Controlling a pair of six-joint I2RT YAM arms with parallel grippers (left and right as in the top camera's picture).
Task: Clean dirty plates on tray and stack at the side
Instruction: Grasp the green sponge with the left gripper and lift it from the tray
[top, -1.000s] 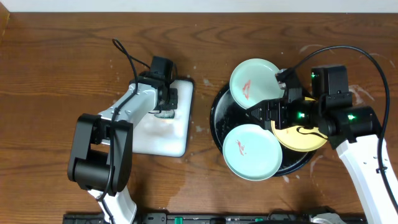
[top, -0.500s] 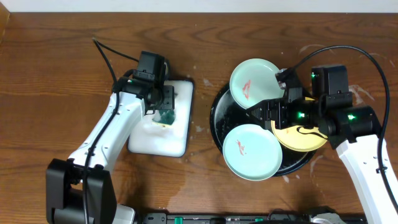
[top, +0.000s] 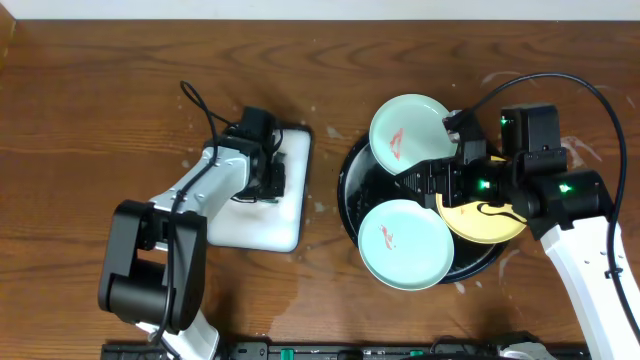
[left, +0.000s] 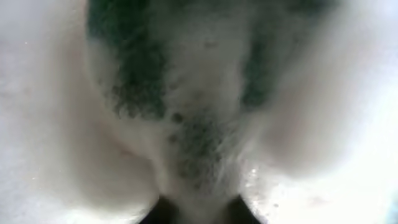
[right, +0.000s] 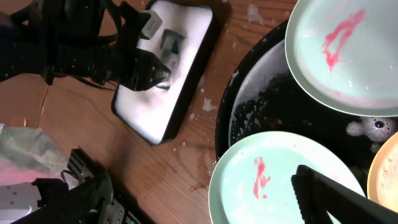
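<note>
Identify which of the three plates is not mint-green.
The yellow plate, on the right of the tray; the other two are mint-green with red smears.

A: Any writing to read from above?
B: None. The upper mint-green plate (top: 405, 128) and the lower mint-green plate (top: 404, 243) carry only red smears, no letters.
A: The yellow plate (top: 497, 226)?
B: The arm's black cable over it, no legible word.
A: The black tray (top: 350, 200), the white tray (top: 285, 215), the arms?
B: No label, brand or number legible. The right arm (top: 575, 200) shows small green lights, nothing more. The left wrist view is blurred foam.
</note>
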